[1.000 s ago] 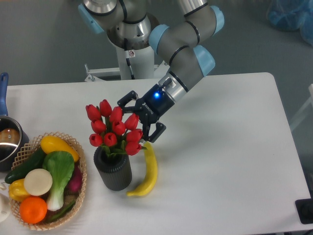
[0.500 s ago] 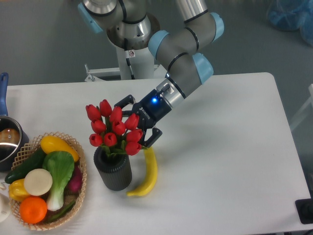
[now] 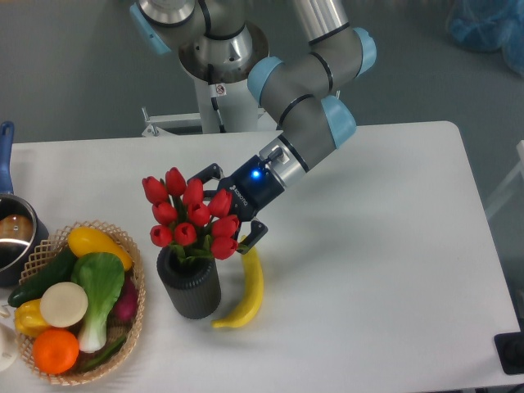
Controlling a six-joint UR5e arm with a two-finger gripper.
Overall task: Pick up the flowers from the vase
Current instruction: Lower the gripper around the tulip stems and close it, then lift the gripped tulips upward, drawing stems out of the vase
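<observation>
Gripper [image 3: 223,205] is seen spread wide, one finger [image 3: 206,173] showing above the red buds and the other [image 3: 255,233] below them at the bunch's right edge; whether anything is actually clamped cannot be told, since the fingertips are hidden behind the blooms. The flowers [image 3: 190,214] are pressed up against the tool's mouth on its left, heads overlapping the finger bases, stems still seated in the vase [image 3: 189,286], which stands upright just below and left of the tool. A banana [image 3: 246,286] is laid just below the tool, its upper tip near the lower finger, its body running down beside the vase's right wall. Further left of the tool, past the vase, a woven basket [image 3: 139,286] is set, loaded with an orange [image 3: 56,350], a white round item [image 3: 64,304], a leafy green [image 3: 101,286], a yellow pepper [image 3: 96,244] and a dark cucumber [image 3: 45,275]. At the far left, a pot [image 3: 15,237] with a blue handle [image 3: 5,155] is cut off by the frame edge. All of it is carried on a white table [image 3: 368,270]. A blue light is lit on the wrist.
</observation>
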